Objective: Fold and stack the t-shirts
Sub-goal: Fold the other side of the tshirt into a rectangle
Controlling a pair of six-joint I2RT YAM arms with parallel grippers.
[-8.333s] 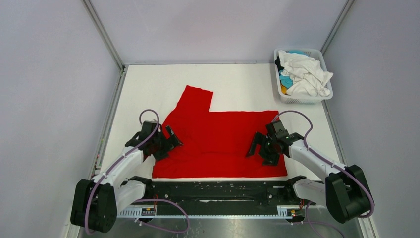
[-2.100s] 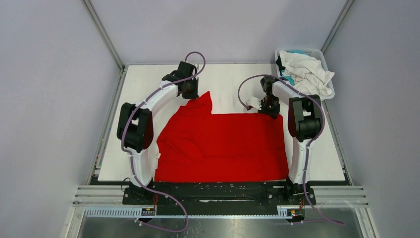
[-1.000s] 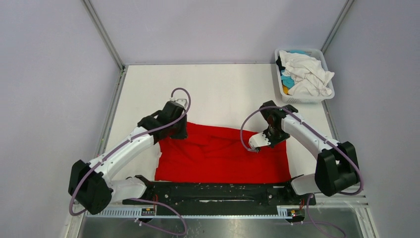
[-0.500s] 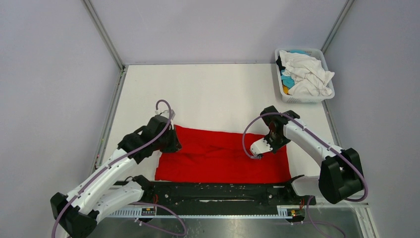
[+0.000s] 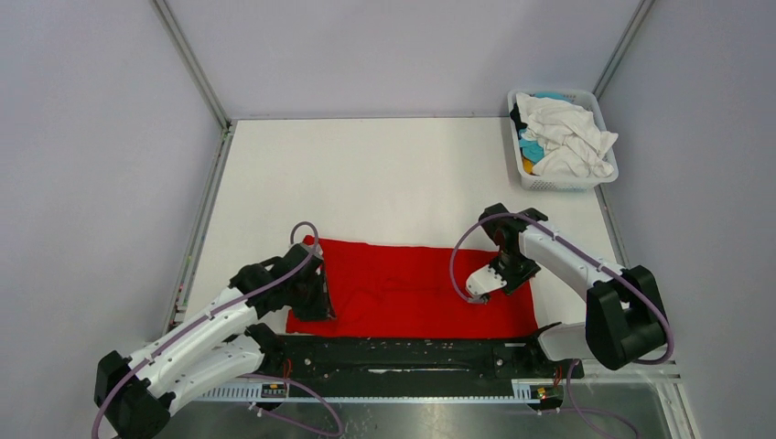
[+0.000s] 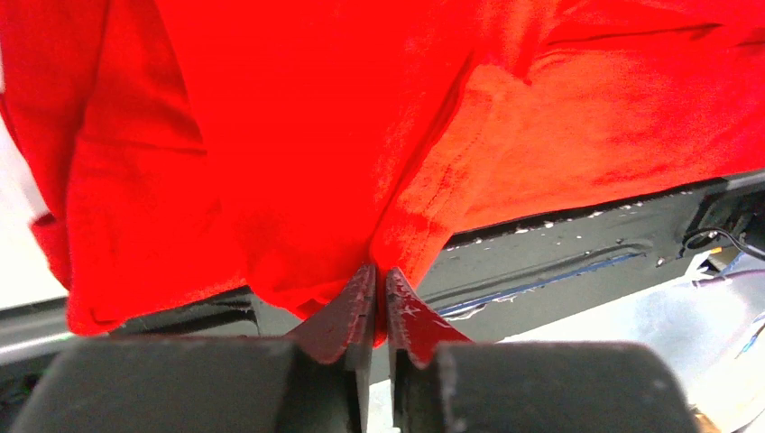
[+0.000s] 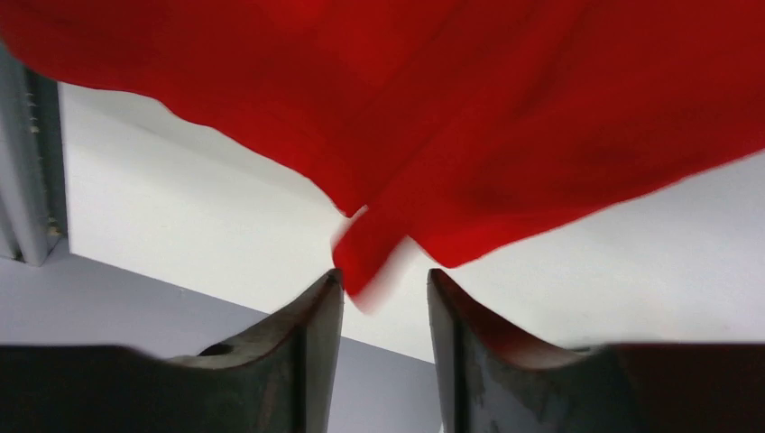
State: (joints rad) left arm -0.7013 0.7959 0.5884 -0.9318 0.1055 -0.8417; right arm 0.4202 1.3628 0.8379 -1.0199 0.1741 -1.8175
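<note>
The red t-shirt [image 5: 412, 288] lies folded into a wide band along the table's near edge. My left gripper [image 5: 316, 302] is at the band's left end. In the left wrist view it [image 6: 379, 271] is shut on a fold of the red t-shirt [image 6: 316, 135], with cloth filling the thin gap. My right gripper [image 5: 480, 294] hovers over the band's right part. In the right wrist view it [image 7: 386, 274] stands open, and a blurred corner of the red t-shirt [image 7: 505, 117] hangs loose between the fingertips. More t-shirts, white [image 5: 567, 137], turquoise [image 5: 529, 148] and black [image 5: 515, 114], are heaped in the basket.
A white lattice basket [image 5: 560, 183] stands at the table's far right corner. The white table [image 5: 384, 174] is fenced by grey walls on three sides. A black rail [image 5: 403, 349] runs along the near edge, under the shirt's front hem.
Both arms pulled the shirt's far edge toward the near edge, folding it over into a narrower band. The right gripper has opened and the cloth corner is slipping out.
</note>
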